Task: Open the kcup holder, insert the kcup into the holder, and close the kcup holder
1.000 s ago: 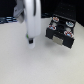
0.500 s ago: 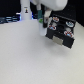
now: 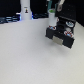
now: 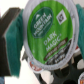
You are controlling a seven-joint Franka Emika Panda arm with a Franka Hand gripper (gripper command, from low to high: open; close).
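The kcup holder point(image 3: 64, 31) is a black box at the exterior view's upper right, with its tray point(image 3: 60, 39) seemingly slid out toward the front; the picture is too blurred to be sure. My gripper point(image 3: 52, 21) hangs at the holder's left end, just above the tray. In the wrist view the kcup point(image 4: 46, 35) fills the frame with its green lid facing the camera. It is clamped between my teal fingers point(image 4: 10, 44) on either side. The gripper point(image 4: 46, 40) is shut on it. The pod slots below the cup are only partly hidden.
A white table point(image 3: 25, 57) carries the holder. A white bottle-like object point(image 3: 25, 10) and dark items with blue lights point(image 3: 10, 19) stand along the back edge at the exterior view's left.
My arm has moved toward the exterior view's right with the kcup, from the table's middle to the holder's left end.
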